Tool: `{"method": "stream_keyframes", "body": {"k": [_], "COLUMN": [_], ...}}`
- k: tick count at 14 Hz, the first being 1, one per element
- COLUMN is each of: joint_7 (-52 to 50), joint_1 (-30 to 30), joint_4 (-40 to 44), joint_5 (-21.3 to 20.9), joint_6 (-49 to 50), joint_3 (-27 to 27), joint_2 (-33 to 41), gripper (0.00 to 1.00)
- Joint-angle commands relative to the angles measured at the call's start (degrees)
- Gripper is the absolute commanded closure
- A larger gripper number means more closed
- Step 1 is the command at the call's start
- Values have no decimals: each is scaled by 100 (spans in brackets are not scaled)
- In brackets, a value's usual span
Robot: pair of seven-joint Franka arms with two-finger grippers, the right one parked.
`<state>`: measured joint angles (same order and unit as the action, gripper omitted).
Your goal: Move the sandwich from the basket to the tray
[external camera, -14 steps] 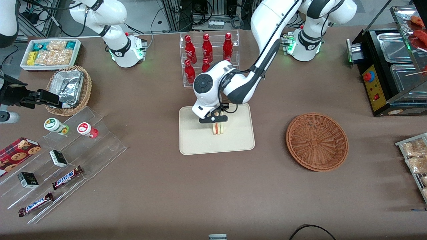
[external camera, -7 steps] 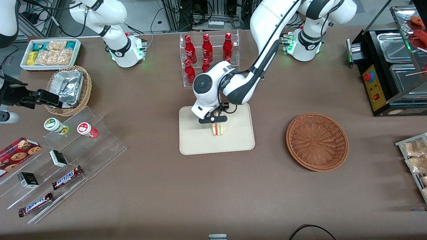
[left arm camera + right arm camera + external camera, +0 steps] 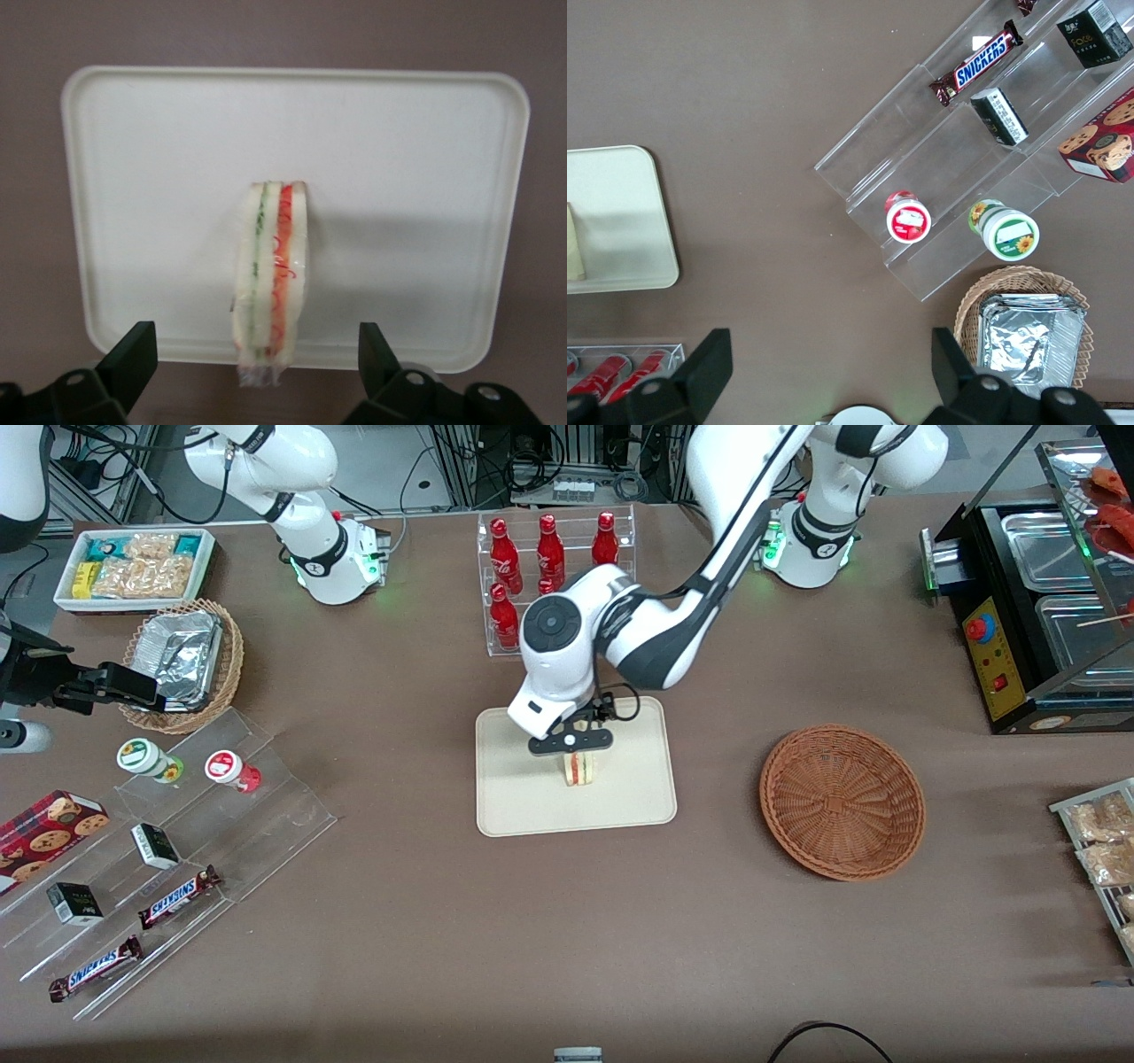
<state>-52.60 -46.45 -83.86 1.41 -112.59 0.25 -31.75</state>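
Gripper (image 3: 252, 372) spread wide above sandwich (image 3: 270, 274)

The working left arm, a white Franka with black joint bands, reaches from its base at the table's edge farthest from the front camera and bends down at the elbow, wrist pointing straight downward. Its black two-finger gripper (image 3: 571, 741) hangs low above the middle of the table. In the wrist view the gripper (image 3: 255, 352) has its fingertips (image 3: 135, 347) spread wide apart, gripping nothing.
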Motion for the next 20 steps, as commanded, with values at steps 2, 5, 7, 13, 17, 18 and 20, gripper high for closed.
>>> {"method": "stream_keyframes", "body": {"k": [2, 5, 7, 13, 17, 18, 20], "joint_7": [284, 1213, 1549, 2841, 3903, 3993, 4064], "joint_1": [574, 1276, 1672, 2754, 3632, 3704, 3835], "joint_4": [-122, -157, -219, -1228, -1230, -1212, -1238], "joint_5": [-1, 8, -9, -229, -194, -194, -238], "joint_6": [842, 1519, 1713, 1820, 2127, 2197, 2206], "joint_3": [10, 10, 1, 1, 1, 1, -7], "joint_2": [888, 1320, 1574, 2839, 3271, 3315, 3412], "gripper": [0, 0, 0, 0, 0, 0, 0]}}
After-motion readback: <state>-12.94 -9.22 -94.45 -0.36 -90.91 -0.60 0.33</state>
